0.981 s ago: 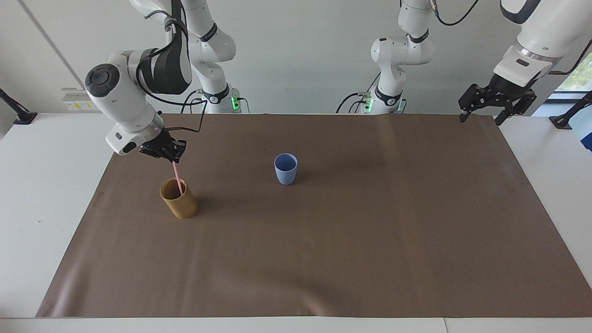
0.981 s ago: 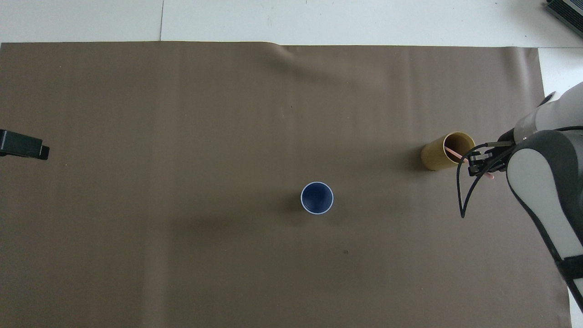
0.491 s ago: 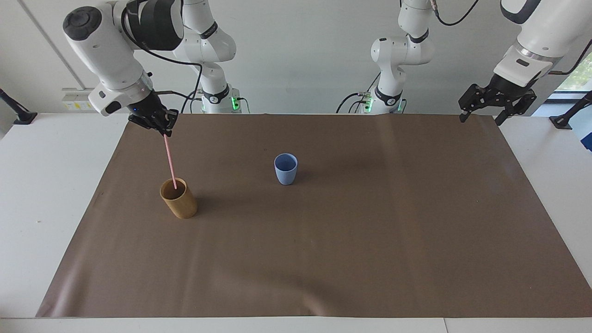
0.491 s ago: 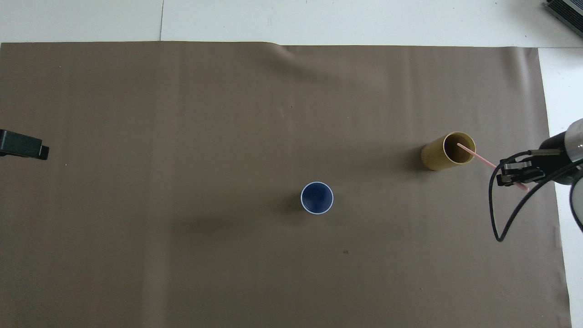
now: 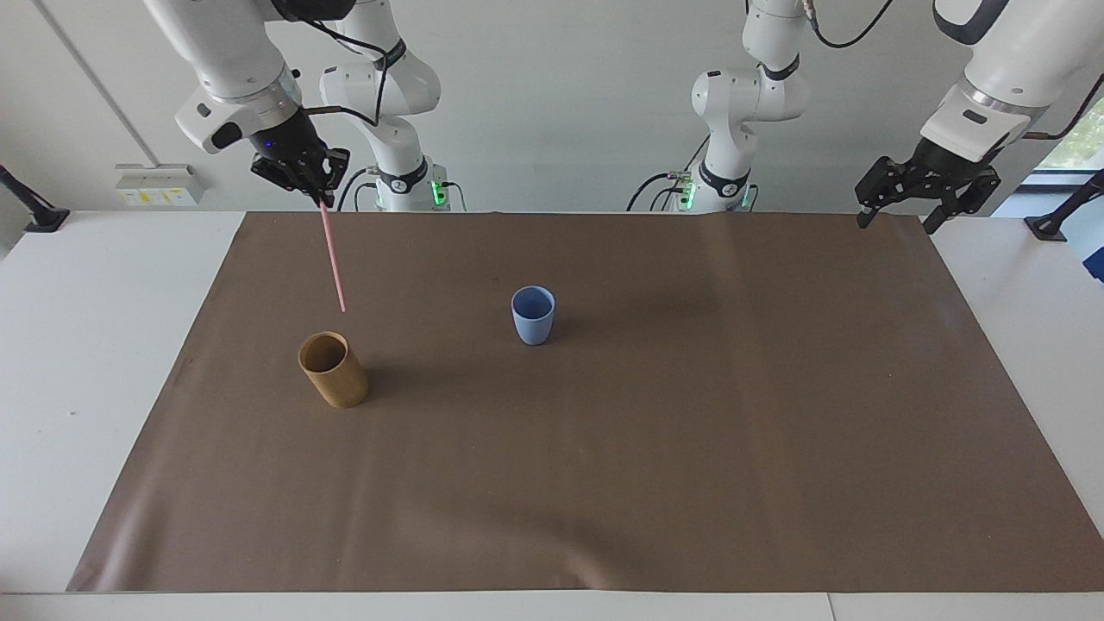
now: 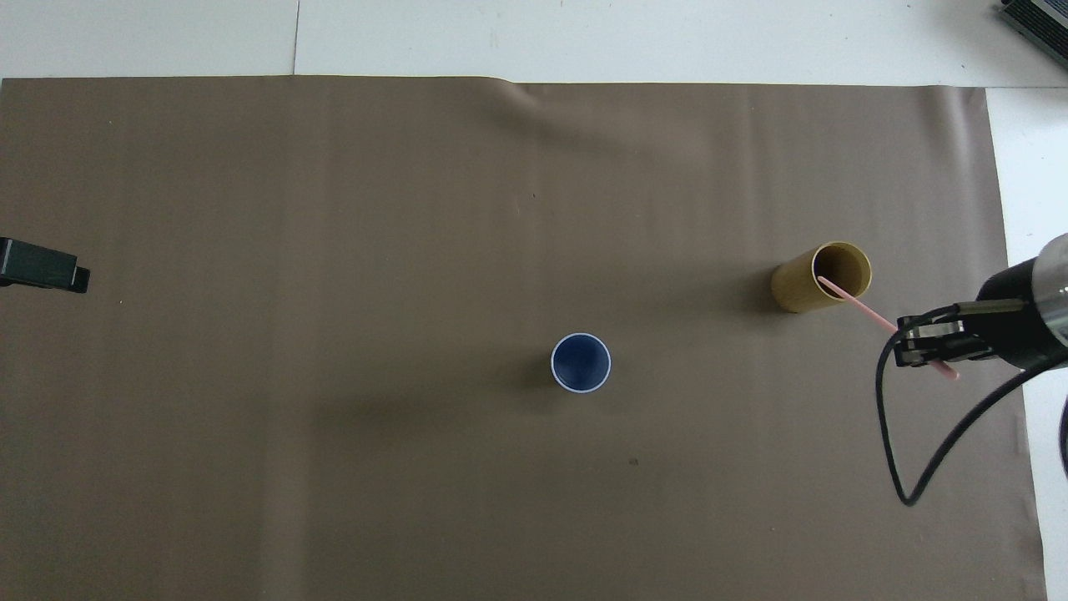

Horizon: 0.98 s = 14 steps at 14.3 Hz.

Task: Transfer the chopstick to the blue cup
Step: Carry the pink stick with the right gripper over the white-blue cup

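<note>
Brown mat (image 5: 604, 474) over a white table. Right gripper (image 5: 316, 191) clamped on the chopstick (image 5: 332, 254) — raised, lower tip clear above the tan cup (image 5: 333, 369). Blue cup (image 5: 533, 315) stands mid-mat, well apart. Left gripper (image 5: 897, 217) waits with fingers spread — holding nothing.

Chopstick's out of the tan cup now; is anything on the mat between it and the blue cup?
Nothing visible. The right gripper holds the chopstick by its top, its lower tip clear above the tan cup. Only bare mat lies between that cup and the blue cup. The left gripper waits open at the mat's side.
</note>
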Each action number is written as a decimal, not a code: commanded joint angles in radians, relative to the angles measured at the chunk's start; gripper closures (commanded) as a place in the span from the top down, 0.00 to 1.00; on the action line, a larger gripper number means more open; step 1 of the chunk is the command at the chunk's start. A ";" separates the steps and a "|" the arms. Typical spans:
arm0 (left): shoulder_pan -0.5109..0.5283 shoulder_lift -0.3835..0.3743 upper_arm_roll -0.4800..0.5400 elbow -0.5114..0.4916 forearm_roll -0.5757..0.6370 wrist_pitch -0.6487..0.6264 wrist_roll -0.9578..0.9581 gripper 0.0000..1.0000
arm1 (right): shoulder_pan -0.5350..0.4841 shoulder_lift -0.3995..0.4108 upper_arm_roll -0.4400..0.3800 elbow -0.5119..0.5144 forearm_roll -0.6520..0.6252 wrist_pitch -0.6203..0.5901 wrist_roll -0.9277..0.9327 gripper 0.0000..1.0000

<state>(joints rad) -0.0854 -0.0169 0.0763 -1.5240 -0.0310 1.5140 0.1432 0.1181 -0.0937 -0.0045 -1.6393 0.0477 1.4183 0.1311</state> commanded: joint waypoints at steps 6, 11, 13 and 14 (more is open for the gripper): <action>0.013 -0.025 -0.010 -0.024 0.017 -0.006 0.001 1.00 | 0.294 0.049 0.031 -0.007 0.090 0.129 0.438 0.00; 0.013 -0.025 -0.010 -0.024 0.017 -0.006 0.001 1.00 | 0.390 0.081 0.032 -0.060 0.198 0.200 0.573 0.00; 0.013 -0.025 -0.010 -0.024 0.017 -0.006 0.001 1.00 | 0.413 0.089 0.032 -0.094 0.202 0.218 0.581 0.00; 0.012 -0.025 -0.010 -0.025 0.017 -0.006 0.001 1.00 | 0.420 0.094 0.034 -0.114 0.202 0.232 0.582 0.00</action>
<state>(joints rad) -0.0854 -0.0169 0.0763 -1.5240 -0.0310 1.5140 0.1432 0.5241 0.0047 0.0335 -1.7019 0.2248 1.6103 0.6943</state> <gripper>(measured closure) 0.000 0.912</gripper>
